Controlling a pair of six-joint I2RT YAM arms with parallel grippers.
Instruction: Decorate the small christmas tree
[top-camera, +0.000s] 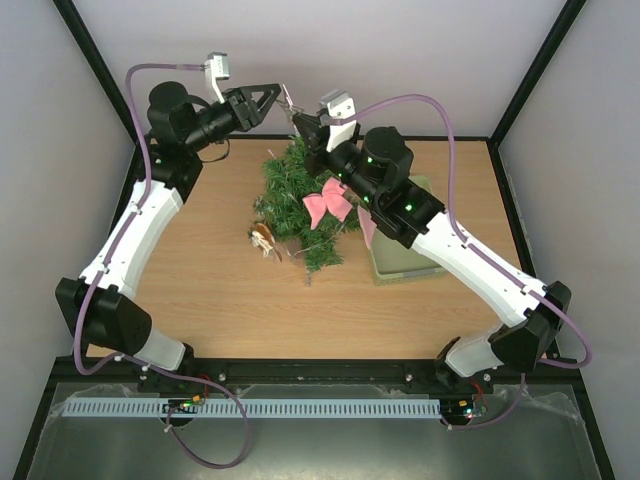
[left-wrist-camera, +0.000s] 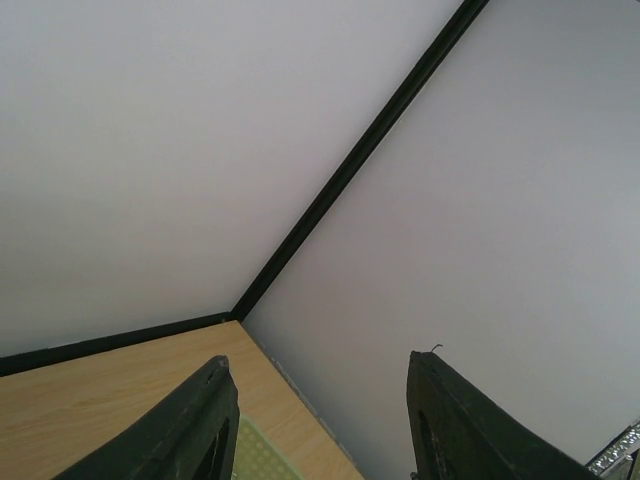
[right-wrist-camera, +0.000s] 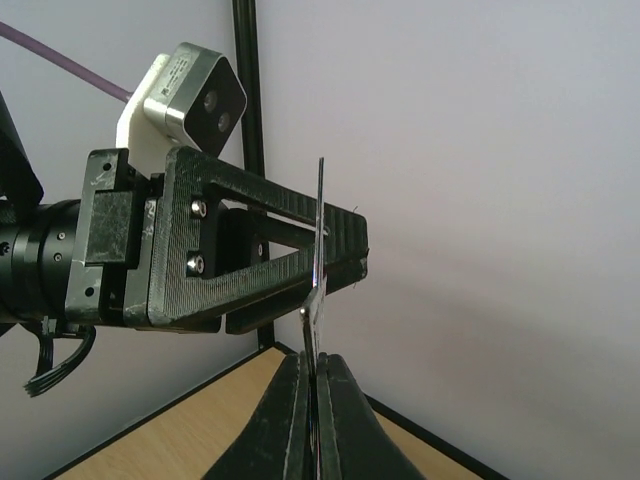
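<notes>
Pinching a thin silver strip (right-wrist-camera: 320, 230), right pincer (right-wrist-camera: 316, 362) clamped, left pincer (left-wrist-camera: 320, 360) apart, pale green basket (top-camera: 400, 262), contents out of sight.

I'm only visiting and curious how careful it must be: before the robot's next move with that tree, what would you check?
1. The right gripper is shut on the thin silvery strip: ok.
2. The left gripper is open with nothing between its fingers: ok.
3. The strip touches the left gripper: cannot tell.
4. The tree is in plain view, with the pink bow on it: ok.
5. The small brown ornament is hung: not ok, it lies on the table beside the tree.
</notes>
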